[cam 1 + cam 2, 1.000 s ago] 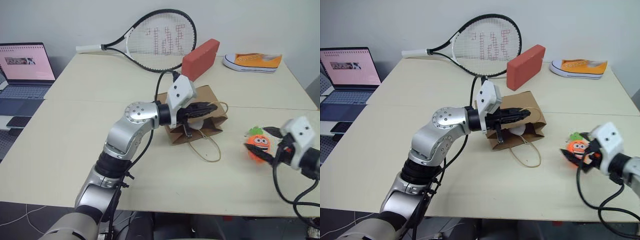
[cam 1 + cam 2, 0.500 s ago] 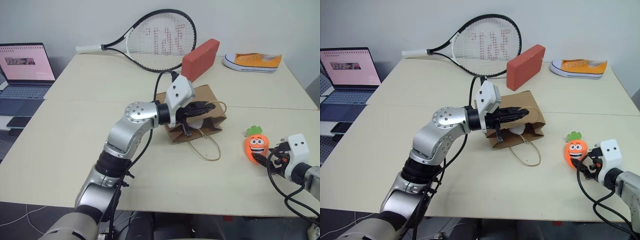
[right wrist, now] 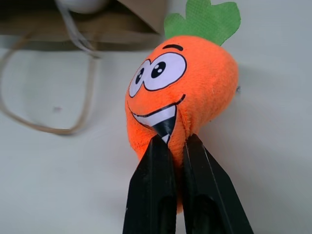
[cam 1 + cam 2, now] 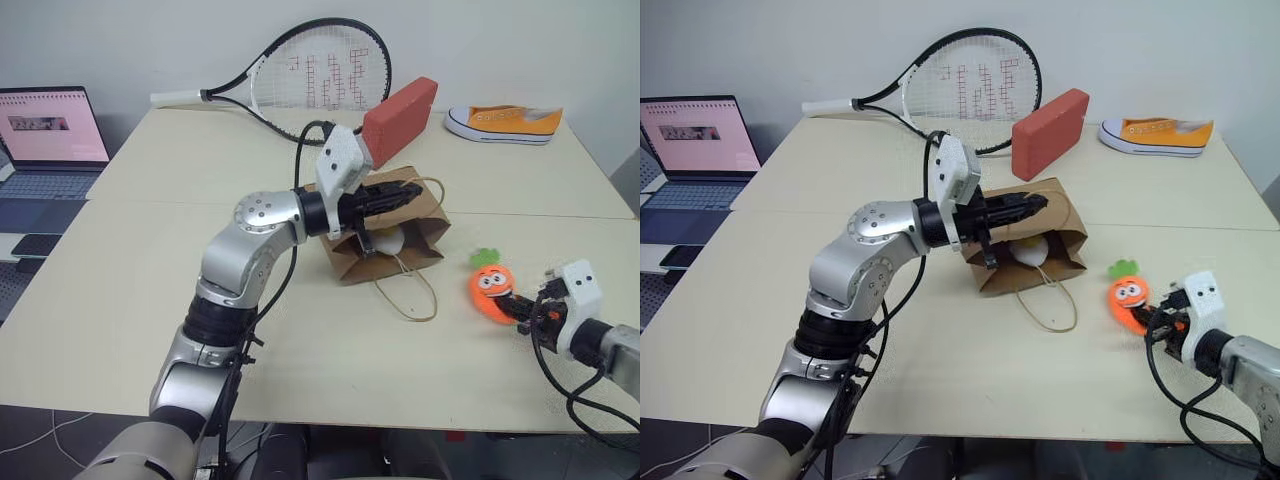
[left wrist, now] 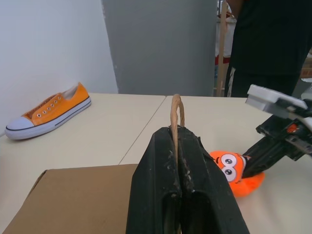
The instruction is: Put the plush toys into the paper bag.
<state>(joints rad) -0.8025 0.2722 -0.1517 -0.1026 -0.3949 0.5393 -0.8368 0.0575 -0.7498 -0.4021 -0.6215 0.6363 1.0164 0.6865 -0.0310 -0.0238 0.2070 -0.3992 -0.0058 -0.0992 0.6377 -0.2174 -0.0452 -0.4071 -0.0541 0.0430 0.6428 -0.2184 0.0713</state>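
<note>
The brown paper bag (image 4: 432,232) lies on its side mid-table, its mouth facing me. My left gripper (image 4: 413,192) is shut on the bag's upper loop handle (image 5: 175,103) and holds the mouth's top edge up. The white egg plush toy (image 4: 388,240) sits just inside the mouth. The second handle (image 4: 412,300) trails on the table. To the right of the bag lies the orange carrot plush toy (image 4: 487,288) with green leaves. My right gripper (image 3: 176,144) is shut on the carrot's (image 3: 185,92) lower tip and reaches in from the right.
A tennis racket (image 4: 320,75), a red block (image 4: 400,115) and an orange-and-white sneaker (image 4: 505,123) lie at the back of the table (image 4: 150,300). A laptop (image 4: 50,130) stands off to the left. A person in dark clothes (image 5: 273,39) stands beyond the table's right end.
My right gripper has closed on the carrot's tip and carried it left, nearer the bag. My left gripper has lifted the bag's handle a little, raising the mouth.
</note>
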